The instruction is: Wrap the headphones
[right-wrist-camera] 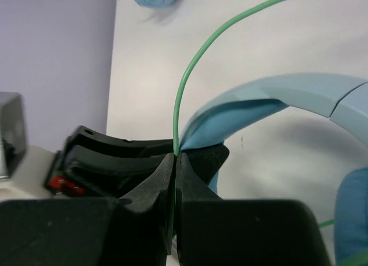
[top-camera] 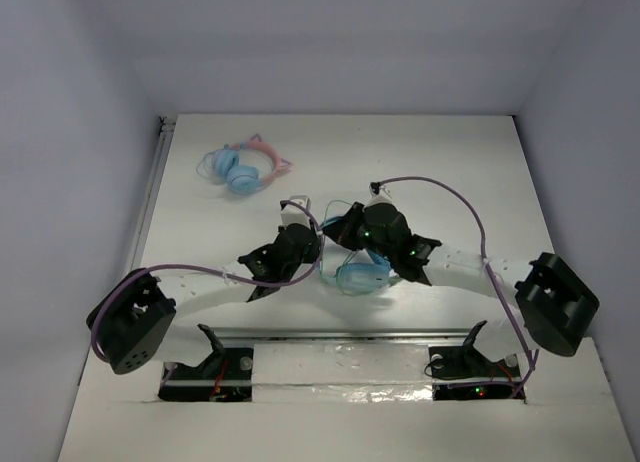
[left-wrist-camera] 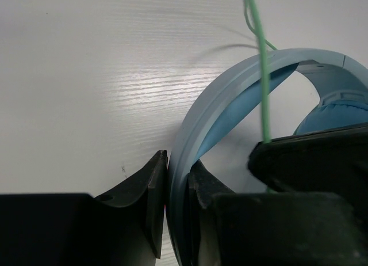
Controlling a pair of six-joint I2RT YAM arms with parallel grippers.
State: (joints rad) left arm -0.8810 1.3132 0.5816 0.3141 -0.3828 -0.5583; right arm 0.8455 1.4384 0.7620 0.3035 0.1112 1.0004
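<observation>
While the light-blue headphones (top-camera: 360, 272) lie mid-worktop (top-camera: 450, 162) between your arms, you are at the start of the cable wind.
Your left claw (left-wrist-camera: 176, 182) is clamped on the headband (left-wrist-camera: 230, 82), and your right claw (right-wrist-camera: 174, 162) is pinched together on the pale-green cable (right-wrist-camera: 190, 76) just beside that band. Next, I judge, you must lead the cable round the band against the left grip without letting the thin cord slip. The cat-ear headphones (top-camera: 245, 167) lie well apart.
</observation>
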